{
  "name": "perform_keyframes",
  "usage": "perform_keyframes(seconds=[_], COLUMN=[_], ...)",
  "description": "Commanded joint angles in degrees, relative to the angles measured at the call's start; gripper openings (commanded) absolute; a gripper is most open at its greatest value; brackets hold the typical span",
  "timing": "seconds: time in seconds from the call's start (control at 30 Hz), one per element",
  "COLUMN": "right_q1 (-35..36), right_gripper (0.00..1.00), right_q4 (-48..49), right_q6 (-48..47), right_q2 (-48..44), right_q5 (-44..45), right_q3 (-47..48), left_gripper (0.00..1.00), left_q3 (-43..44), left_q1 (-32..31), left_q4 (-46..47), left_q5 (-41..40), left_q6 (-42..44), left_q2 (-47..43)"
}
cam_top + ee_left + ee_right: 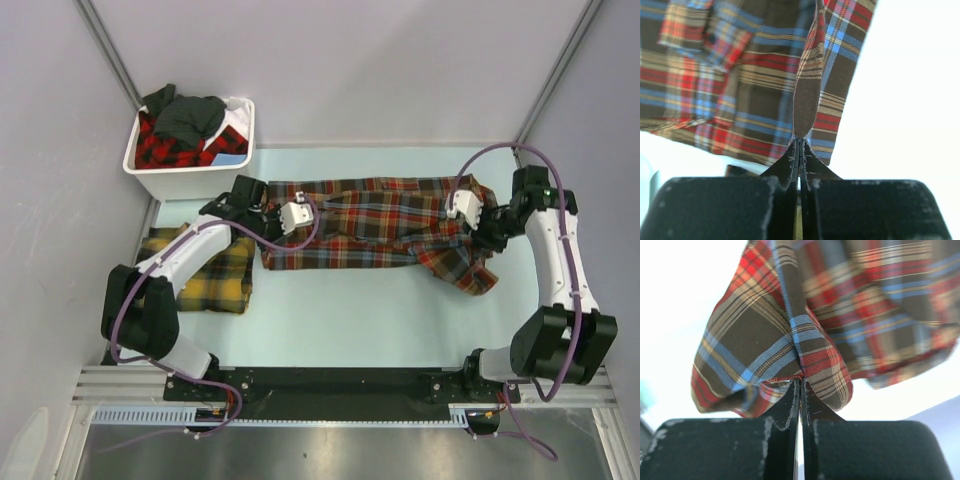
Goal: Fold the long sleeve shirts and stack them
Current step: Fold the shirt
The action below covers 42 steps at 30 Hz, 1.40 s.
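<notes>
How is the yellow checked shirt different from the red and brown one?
The red-brown shirt is stretched out long across the table; the yellow shirt lies folded small at the left. The left gripper and right gripper each pinch the red-brown shirt; nothing holds the yellow shirt. Both are plaid.

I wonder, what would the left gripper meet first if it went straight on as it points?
Likely the red-brown plaid shirt: the left gripper is shut on a fold of it, with more cloth ahead.
</notes>
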Motion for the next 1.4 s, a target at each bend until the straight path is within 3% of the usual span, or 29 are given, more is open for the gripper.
perform_keyframes(seconds=[0.0, 0.2, 0.43, 0.67, 1.27, 1.37], right_q1=[0.35, 0.62, 0.79, 3.07, 4.92, 5.71], right_gripper=[0.0, 0.0, 0.0, 0.0, 0.0, 0.04], right_q4=[-0.55, 4.62, 5.87, 6.04, 7.89, 8.85], right_q6=[-1.45, 2.41, 3.12, 2.5, 2.33, 2.85], right_q2=[-3.86, 2.18, 14.84, 26.26, 32.17, 33.13], right_q5=[0.87, 0.08, -0.54, 0.25, 1.31, 2.01], right_q3=[-5.96, -2.38, 13.33, 23.63, 27.34, 27.17], left_gripper=[0.0, 0.0, 0.0, 0.0, 0.0, 0.0], left_q3=[-2.15, 1.09, 11.55, 13.76, 15.52, 15.69], left_q1=[-0.8, -0.18, 2.89, 3.42, 3.95, 4.04], left_q4=[-4.89, -3.59, -2.89, -0.96, 0.1, 0.19], left_q5=[4.72, 1.82, 0.33, -1.87, -3.89, -4.24], left_q6=[4.62, 1.46, -1.45, -1.18, -1.79, -2.23], left_q2=[-3.01, 0.93, 8.93, 14.03, 18.25, 18.69])
